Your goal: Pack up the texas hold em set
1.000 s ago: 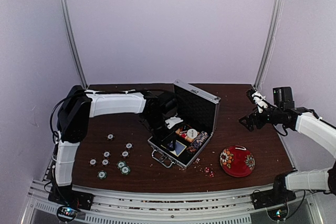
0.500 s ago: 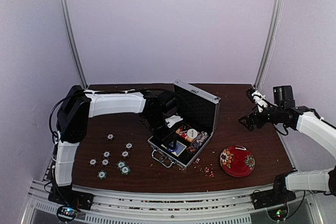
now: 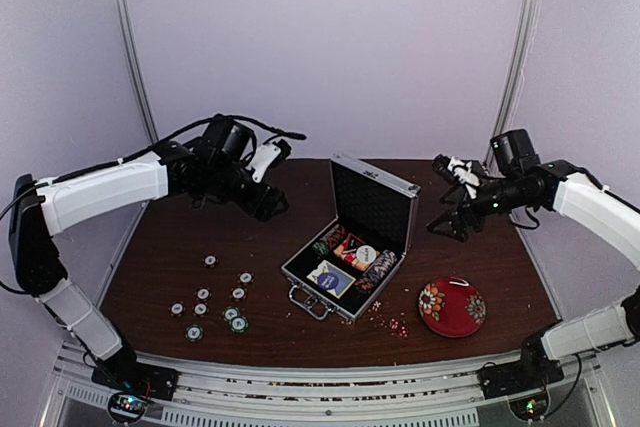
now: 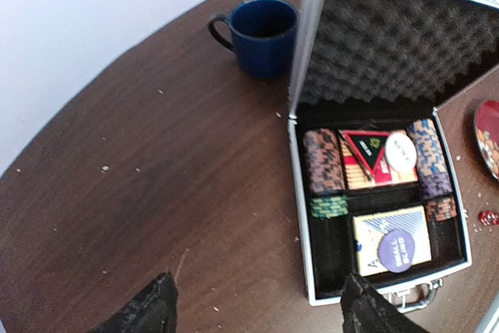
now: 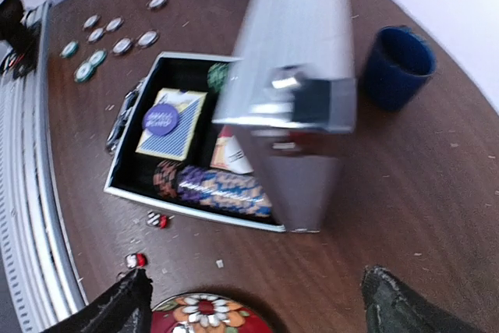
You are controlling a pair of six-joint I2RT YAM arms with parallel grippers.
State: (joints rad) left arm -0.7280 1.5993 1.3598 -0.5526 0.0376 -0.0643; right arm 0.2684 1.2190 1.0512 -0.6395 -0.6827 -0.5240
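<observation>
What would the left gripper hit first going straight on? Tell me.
Probably the bare table close beside the case: the left gripper hangs open, aimed there. Depth is unclear, so the case's side wall could come first.

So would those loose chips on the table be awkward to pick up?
Probably: the loose chips lie flat on the table, leaving only thin edges to pinch. Pushed, they'd likely slide rather than roll.

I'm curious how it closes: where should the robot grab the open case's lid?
Probably the lid's free top edge, from above. The lid stands roughly upright and that thin metal rim is bare, so it can be pinched front to back, far from the hinge.
</observation>
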